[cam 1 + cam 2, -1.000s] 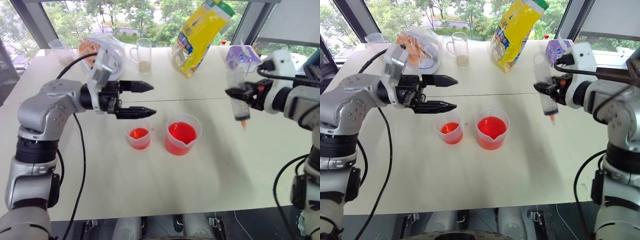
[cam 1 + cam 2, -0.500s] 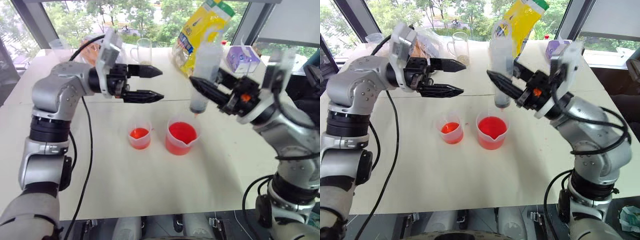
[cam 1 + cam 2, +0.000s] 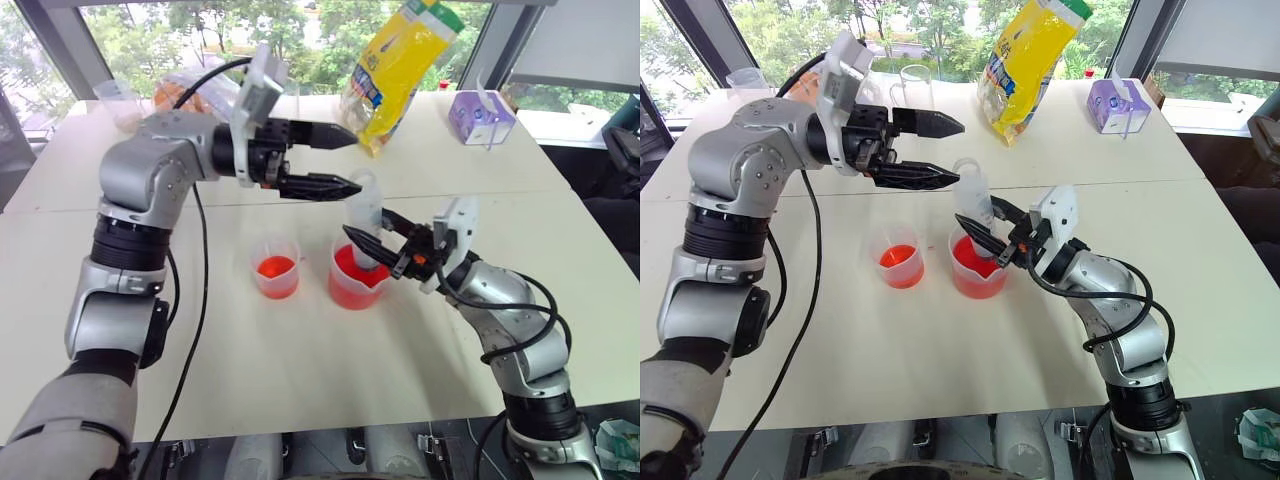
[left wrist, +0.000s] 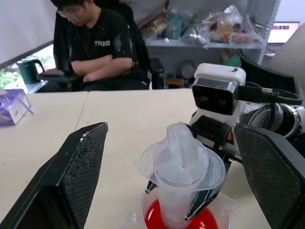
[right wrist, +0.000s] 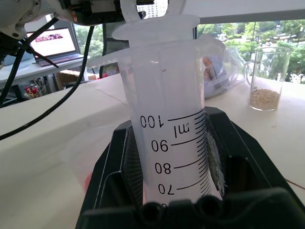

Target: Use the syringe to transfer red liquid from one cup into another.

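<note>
Left eye view: the left gripper [image 3: 340,160] is hovering wide open just above the large clear plastic syringe [image 3: 367,222]. The right gripper [image 3: 372,238] is clamping that syringe upright, tip down in the spouted red-tinted clear beaker [image 3: 356,285]. The plunger top is pointing up toward the nearer left jaws.

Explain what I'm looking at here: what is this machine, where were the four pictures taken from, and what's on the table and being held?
This is a humanoid robot with two arms, each ending in a two-fingered black gripper. Two pictures come from its head cameras looking down over a white table; the other two come from cameras on its wrists. The right gripper is shut on a large clear syringe, held upright with its tip down in the larger beaker of red liquid. The left gripper is open, level above the syringe's top. A smaller cup with some red liquid stands beside the beaker. Farther back are a yellow bag and a purple tissue box. A person sits beyond the table in the left wrist view.
</note>
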Controlling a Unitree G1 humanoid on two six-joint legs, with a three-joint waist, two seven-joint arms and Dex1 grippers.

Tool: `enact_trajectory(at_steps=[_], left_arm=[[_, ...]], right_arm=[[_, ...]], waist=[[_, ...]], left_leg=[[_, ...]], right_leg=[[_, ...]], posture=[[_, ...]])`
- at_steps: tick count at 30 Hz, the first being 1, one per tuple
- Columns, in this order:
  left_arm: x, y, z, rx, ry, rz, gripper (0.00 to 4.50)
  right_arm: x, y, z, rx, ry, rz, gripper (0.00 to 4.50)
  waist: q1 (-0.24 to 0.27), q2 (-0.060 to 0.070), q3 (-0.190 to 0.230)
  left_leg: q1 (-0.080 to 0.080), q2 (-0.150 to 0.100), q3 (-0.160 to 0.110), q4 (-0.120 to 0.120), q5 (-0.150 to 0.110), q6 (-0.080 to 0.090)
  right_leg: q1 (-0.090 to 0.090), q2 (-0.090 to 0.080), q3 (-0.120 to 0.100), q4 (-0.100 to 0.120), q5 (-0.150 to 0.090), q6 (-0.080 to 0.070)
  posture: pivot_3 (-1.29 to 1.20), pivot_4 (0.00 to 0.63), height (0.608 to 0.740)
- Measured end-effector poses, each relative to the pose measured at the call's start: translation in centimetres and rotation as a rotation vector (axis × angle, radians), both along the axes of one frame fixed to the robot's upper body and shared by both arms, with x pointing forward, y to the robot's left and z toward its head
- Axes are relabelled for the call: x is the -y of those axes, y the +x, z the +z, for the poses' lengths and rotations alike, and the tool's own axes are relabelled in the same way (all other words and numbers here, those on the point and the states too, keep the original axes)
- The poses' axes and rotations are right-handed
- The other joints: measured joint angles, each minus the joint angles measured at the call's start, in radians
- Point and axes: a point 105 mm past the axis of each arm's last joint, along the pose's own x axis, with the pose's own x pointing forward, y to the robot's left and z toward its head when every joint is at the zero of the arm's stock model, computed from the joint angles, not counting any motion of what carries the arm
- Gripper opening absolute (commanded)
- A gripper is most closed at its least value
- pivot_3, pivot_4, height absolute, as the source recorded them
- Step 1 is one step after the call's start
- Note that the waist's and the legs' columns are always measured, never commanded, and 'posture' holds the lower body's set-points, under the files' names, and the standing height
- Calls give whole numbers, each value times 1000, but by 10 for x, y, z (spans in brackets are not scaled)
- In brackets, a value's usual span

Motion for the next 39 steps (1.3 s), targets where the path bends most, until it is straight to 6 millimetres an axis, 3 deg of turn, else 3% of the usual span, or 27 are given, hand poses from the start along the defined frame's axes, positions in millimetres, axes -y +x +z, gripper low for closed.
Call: enact_trajectory(at_steps=[9,12,16,17,39], left_arm=[[13,2,-23,-35,46,6,4336],[14,2,-23,-37,45,4,3539],[18,-1,-23,-50,34,-19,1630],[18,0,-23,-51,33,-18,1384],[20,-1,-16,-70,16,-18,1390]], right_arm=[[-4,-1,-2,6,-17,11,1420],[-3,-1,-2,8,-25,6,1420],[0,1,-2,12,-27,-16,1420],[0,1,-2,12,-28,-16,1420],[0,0,-3,-23,-6,7,1420]], waist=[[1,0,0],[1,0,0],[1,0,0],[1,0,0],[1,0,0]], left_leg=[[0,0,0,0,0,0],[0,0,0,0,0,0],[0,0,0,0,0,0],[0,0,0,0,0,0],[0,0,0,0,0,0]], right_leg=[[0,0,0,0,0,0],[0,0,0,0,0,0],[0,0,0,0,0,0],[0,0,0,0,0,0],[0,0,0,0,0,0]], posture=[[0,150,740],[0,150,740],[0,150,740],[0,150,740],[0,150,740]])
